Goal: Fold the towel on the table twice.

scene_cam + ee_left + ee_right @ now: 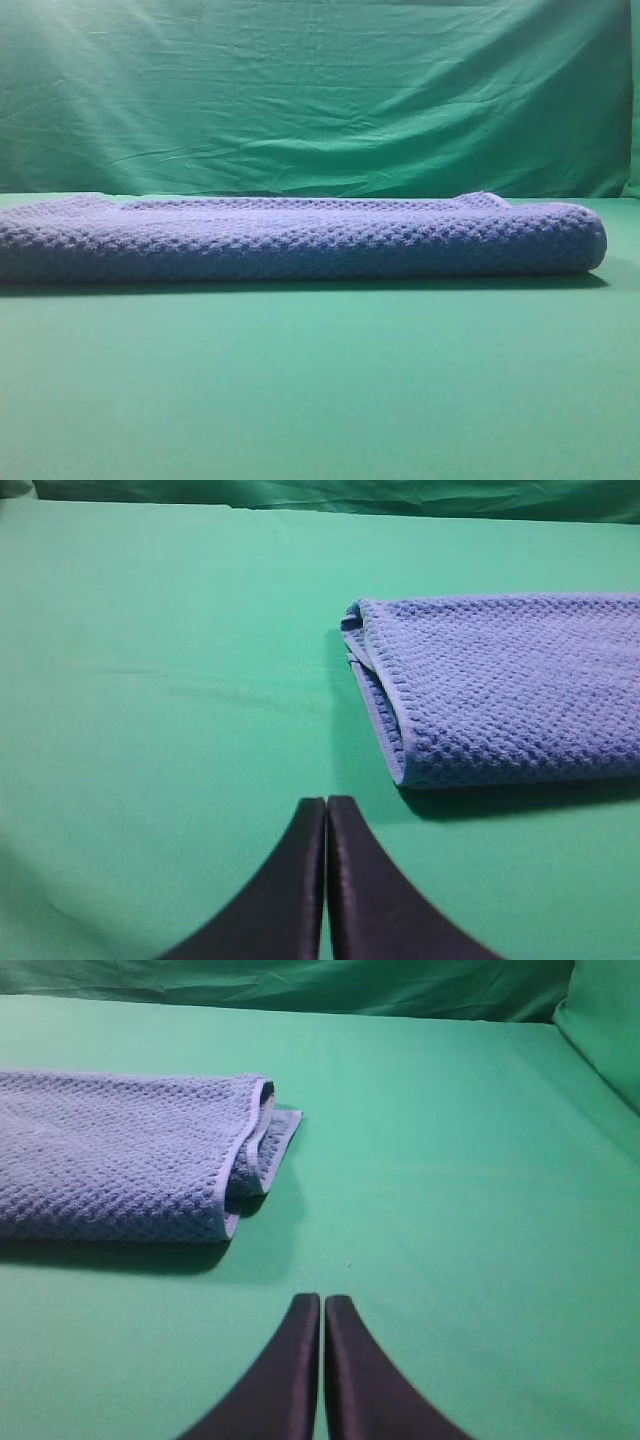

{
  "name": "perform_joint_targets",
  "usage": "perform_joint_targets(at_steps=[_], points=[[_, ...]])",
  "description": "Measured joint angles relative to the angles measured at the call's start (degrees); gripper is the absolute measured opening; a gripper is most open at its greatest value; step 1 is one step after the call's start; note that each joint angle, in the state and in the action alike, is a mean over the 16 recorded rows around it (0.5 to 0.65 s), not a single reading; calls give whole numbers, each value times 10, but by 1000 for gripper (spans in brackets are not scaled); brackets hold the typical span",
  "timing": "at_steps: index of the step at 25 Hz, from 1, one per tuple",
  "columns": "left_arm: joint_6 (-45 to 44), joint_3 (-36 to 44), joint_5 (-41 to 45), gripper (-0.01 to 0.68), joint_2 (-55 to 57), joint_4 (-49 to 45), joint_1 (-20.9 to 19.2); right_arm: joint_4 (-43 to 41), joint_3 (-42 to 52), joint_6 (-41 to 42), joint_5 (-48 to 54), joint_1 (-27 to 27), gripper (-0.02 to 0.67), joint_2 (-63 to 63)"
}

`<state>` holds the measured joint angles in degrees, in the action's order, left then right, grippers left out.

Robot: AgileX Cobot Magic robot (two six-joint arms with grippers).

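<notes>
**Left gripper** (326,805). Black curved fingers pressed together, tip to tip, holding nothing. It hangs over bare table, near side of the scene, with the towel's left end lying beyond it and to its right, apart from the tips.

**Right gripper** (322,1300). Same black fingers, likewise together and empty. It sits over bare table, with the towel's right end beyond it and to its left, not touching.

**Towel** (300,240). Blue-grey waffle-knit cloth with a thin pale edge. It lies as a long low bundle across the table, running left to right, in more than one layer: both wrist views show stacked edges at the ends, with a rounded fold facing the near side. The left end runs past the edge of the high view.

**Table** (320,400). Smooth bright green surface, with bare area near and to both sides of the towel.

**Backdrop** (320,90). Wrinkled green fabric behind the table.

**Step in hand (judgement).** The towel looks folded at least once; how many folds are done cannot be told. If another remains, open each gripper before descending, pinch all layers at matching end corners, lift both together, carry them evenly across, and lay edges flush to avoid skew or bunching.
</notes>
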<state>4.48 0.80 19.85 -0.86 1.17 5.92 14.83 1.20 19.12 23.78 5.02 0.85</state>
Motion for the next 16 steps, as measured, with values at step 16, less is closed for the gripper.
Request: perform_joint_targets(at_steps=[16], points=[[0, 0, 0, 0, 0, 0, 0, 0, 0, 0, 0, 0, 0, 0]])
